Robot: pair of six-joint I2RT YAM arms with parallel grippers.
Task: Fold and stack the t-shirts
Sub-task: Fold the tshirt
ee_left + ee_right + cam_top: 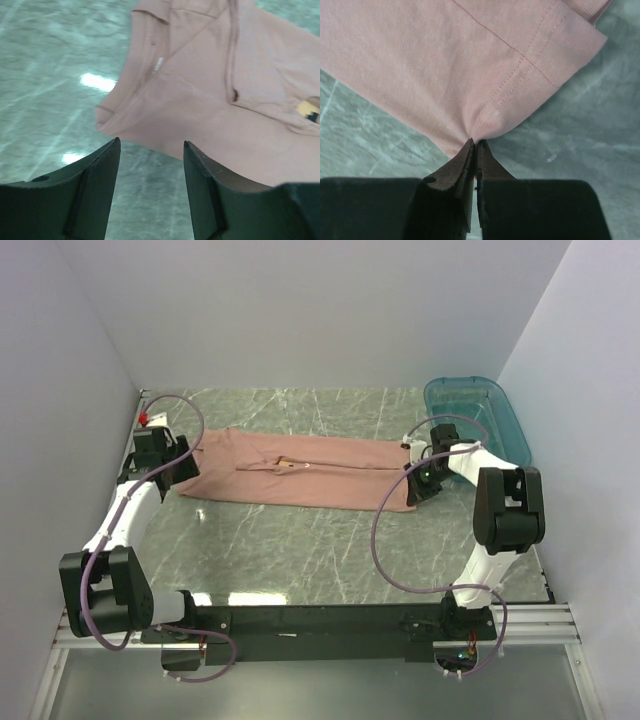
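Pinched t-shirt hem in right fingers — left fingers spread.

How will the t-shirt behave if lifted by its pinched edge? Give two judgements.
Probably floppy: the t-shirt puckers where the right gripper pinches it. Likely light, but lying folded flat on the table, it may drag and unfold.

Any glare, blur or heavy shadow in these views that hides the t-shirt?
Left wrist: two white glare patches on the table, none on the t-shirt. Right wrist: stitching sharp, fingers nearly black. Top external: a pale reflection on the table near the arm bases; t-shirt evenly lit.
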